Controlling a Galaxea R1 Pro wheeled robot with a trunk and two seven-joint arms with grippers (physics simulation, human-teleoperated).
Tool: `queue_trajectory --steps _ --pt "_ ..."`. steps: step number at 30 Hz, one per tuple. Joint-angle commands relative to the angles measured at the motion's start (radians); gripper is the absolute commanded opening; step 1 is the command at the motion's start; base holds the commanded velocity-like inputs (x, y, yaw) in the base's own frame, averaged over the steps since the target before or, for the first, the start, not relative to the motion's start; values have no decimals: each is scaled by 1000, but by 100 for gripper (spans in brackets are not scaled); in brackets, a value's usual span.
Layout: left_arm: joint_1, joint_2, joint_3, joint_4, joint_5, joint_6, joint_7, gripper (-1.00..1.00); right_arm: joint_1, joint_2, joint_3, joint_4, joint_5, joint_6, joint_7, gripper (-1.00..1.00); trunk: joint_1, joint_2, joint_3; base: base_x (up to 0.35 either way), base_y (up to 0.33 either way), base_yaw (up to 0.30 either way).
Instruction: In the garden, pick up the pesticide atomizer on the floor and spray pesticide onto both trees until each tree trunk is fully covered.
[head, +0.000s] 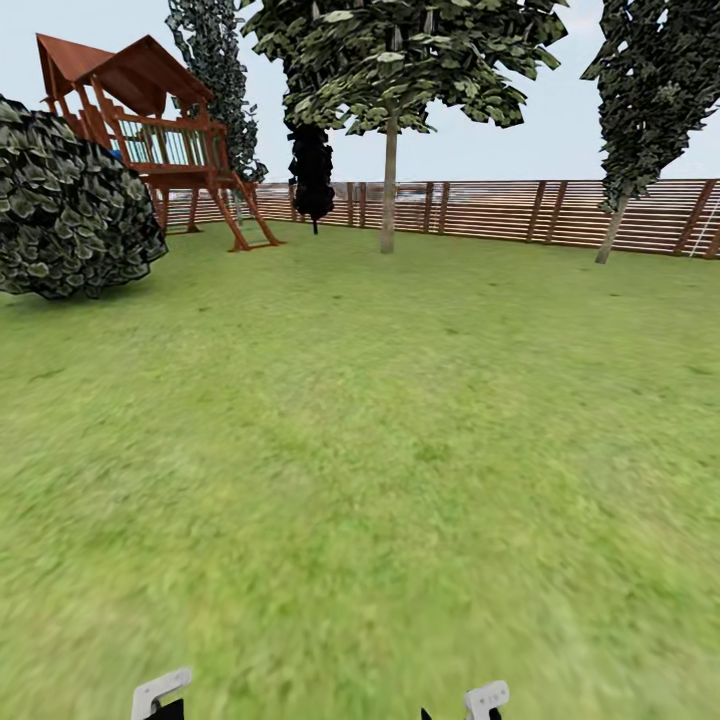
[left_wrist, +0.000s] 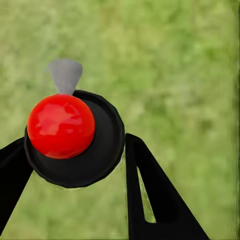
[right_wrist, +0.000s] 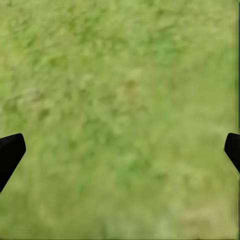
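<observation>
Grass (head: 360, 480) lies under both of your grippers, and it is blurred close in. Your left gripper (left_wrist: 75, 140) is clamped on the pesticide atomizer (left_wrist: 95, 155). You see the bottle end-on, as a round black body with one black finger (left_wrist: 160, 200) touching each side. A glossy red ball (left_wrist: 61, 126) sits on top of it, and a light grey cone-shaped nozzle (left_wrist: 65, 75) pokes out past the ball. Your right gripper (right_wrist: 125, 145) is spread wide and holds nothing, with bare lawn between its two dark tips.

In the head view, two light grey pieces of your arms peek in at 7 and 5 o'clock. Open lawn runs away from you across the garden. At 10 o'clock stands a broad-leaved bush (head: 70, 210). Behind it, at 11 o'clock, is a red-brown wooden play tower (head: 150, 120) with a ladder. At 12 o'clock one tree trunk (head: 389, 185) rises nearly upright in front of the fence (head: 500, 210). At 2 o'clock a second, leaning trunk (head: 610, 235) stands against the slats. Both trunks are well away from you and from the atomizer.
</observation>
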Motion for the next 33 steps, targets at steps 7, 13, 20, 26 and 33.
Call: queue_trajectory --steps 7,13,20,26,33 --pt "-1 0 -2 1 3 -4 3 -100 0 0 -9 0 6 -2 4 100 1 0 -1 338 -72 0" --pt "-1 0 -2 1 3 -4 3 -100 0 1 -9 0 6 -2 4 100 1 0 -1 338 -72 0" --pt "-1 0 -2 1 3 -4 2 -100 0 0 -9 0 6 -2 4 100 1 0 -1 338 -72 0" --pt "-1 1 -1 1 3 -4 1 -100 0 0 -9 1 6 -2 4 100 1 0 -1 338 -72 0" --pt "-1 1 -2 1 3 -4 1 -100 0 1 -9 0 6 -2 4 100 1 0 -1 338 -72 0"
